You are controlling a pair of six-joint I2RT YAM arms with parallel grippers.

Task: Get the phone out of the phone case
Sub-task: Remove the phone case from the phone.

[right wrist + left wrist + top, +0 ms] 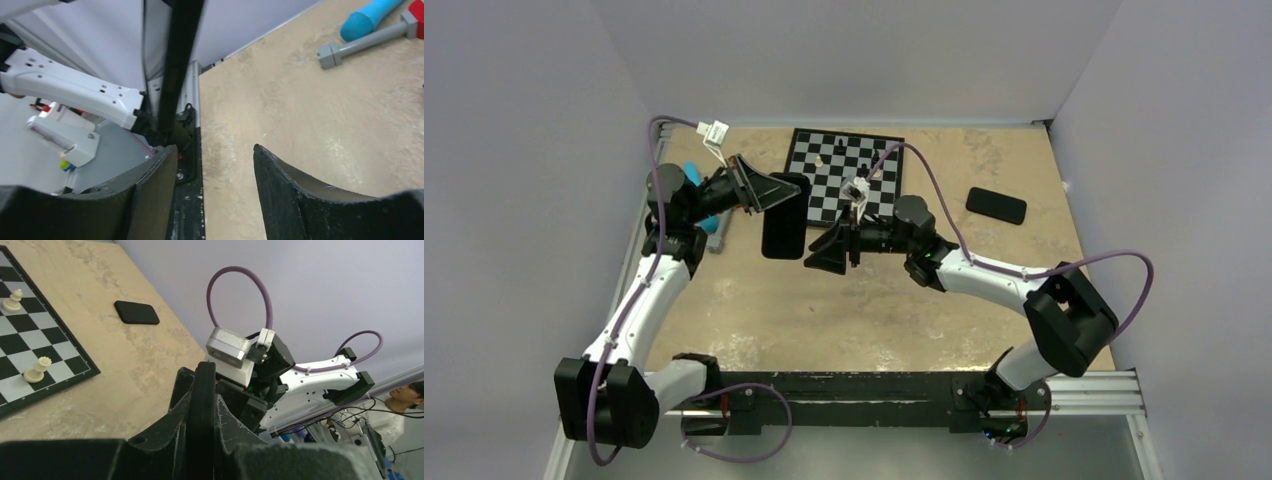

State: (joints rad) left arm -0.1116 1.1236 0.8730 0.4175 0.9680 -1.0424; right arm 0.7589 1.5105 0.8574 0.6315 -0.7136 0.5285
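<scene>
Top view: the left claw (pixel 780 190) is clamped on the upper end of a black rectangular cased phone (pixel 784 228). It holds the phone off the tan mottled counter (pixel 844 310), beside a black-and-white chessboard (pixel 839 165). The right claw (pixel 819 255) sits just beside the phone's lower right corner. A second flat black rectangle (pixel 996 205) lies on the counter, well apart to the right.

Left wrist: the phone shows edge-on, pinched between the black fingers (pixel 172 437).

Right wrist: the jaws stand apart with nothing between them. The phone's blurred edge hangs above one finger (pixel 150 185), perhaps touching it. A blue cylinder (pixel 370 15) and a grey rod (pixel 367 40) lie on the counter beyond.
</scene>
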